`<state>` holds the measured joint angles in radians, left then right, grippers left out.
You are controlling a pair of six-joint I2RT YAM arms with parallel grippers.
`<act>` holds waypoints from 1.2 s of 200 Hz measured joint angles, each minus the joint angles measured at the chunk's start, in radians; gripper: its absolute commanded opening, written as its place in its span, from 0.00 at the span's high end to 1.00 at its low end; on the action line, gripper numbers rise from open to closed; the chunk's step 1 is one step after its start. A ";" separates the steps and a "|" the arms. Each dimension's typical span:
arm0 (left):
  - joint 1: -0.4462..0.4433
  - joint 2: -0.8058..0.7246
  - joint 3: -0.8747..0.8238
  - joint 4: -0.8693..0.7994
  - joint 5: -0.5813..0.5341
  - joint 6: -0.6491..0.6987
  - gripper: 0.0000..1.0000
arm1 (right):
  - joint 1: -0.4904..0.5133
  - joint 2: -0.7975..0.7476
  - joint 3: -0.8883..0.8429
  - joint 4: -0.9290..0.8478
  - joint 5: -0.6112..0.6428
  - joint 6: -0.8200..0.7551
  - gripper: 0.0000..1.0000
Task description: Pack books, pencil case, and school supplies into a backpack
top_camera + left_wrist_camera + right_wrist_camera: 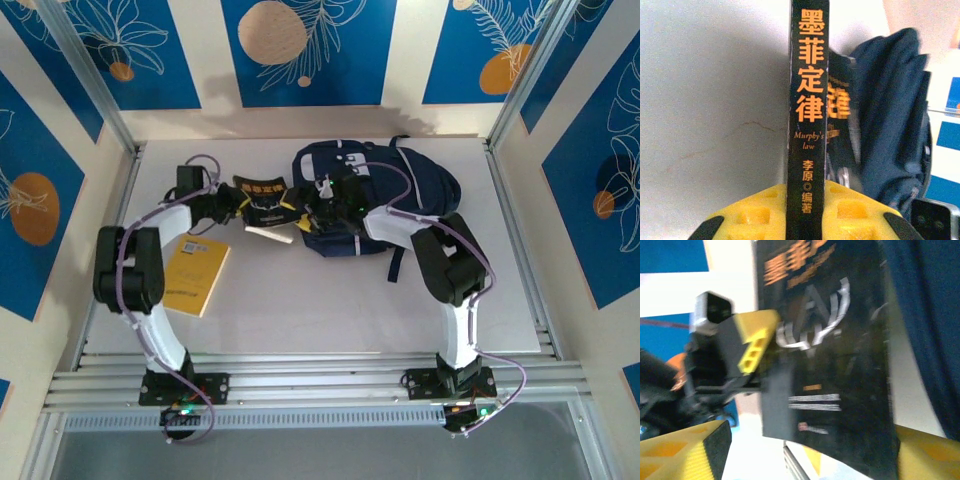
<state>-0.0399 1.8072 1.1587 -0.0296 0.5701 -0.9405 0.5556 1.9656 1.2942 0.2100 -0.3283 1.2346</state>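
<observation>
- A yellow-orange book (197, 275) is lying flat on the white table (330, 300), over at the left beside the left arm and well apart from the other things.
- The left gripper (243, 203) is reaching in from the left, and its yellow fingers (852, 212) are pressing against both sides of a black book (265, 195), clamping it near the spine.
- In the left wrist view that black book (807, 100) is standing on edge between the fingers, with its spine and orange lettering facing the camera.
- The black book is being held off the table, between the two grippers and just left of the backpack.
- The white page edge of the held book is showing along its front.
- The right gripper (322, 205) is sitting at the book's right end, at the left edge of the backpack.
- In the right wrist view its fingers (685, 452) are standing wide apart, with the book's cover (830, 355) passing between them and a gap showing at the left pad, so they are gripping nothing.
- The navy backpack (400, 180) is lying on the table at the back, right of centre, with the right arm crossing over its front.
</observation>
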 measured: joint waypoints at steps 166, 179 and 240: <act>-0.163 -0.737 -0.268 -0.021 -0.362 -0.290 1.00 | 0.284 -0.434 -0.277 0.079 0.219 0.226 0.00; -0.209 -0.763 -0.271 -0.010 -0.414 -0.323 1.00 | 0.312 -0.434 -0.289 0.135 0.235 0.271 0.00; -0.378 -0.839 -0.319 0.040 -0.585 -0.396 1.00 | 0.311 -0.430 -0.324 0.377 0.322 0.364 0.15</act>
<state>-0.4179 0.9680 0.8394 0.0109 -0.0151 -1.3369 0.8661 1.5352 0.9699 0.5865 -0.0063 1.5990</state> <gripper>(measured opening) 0.140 0.888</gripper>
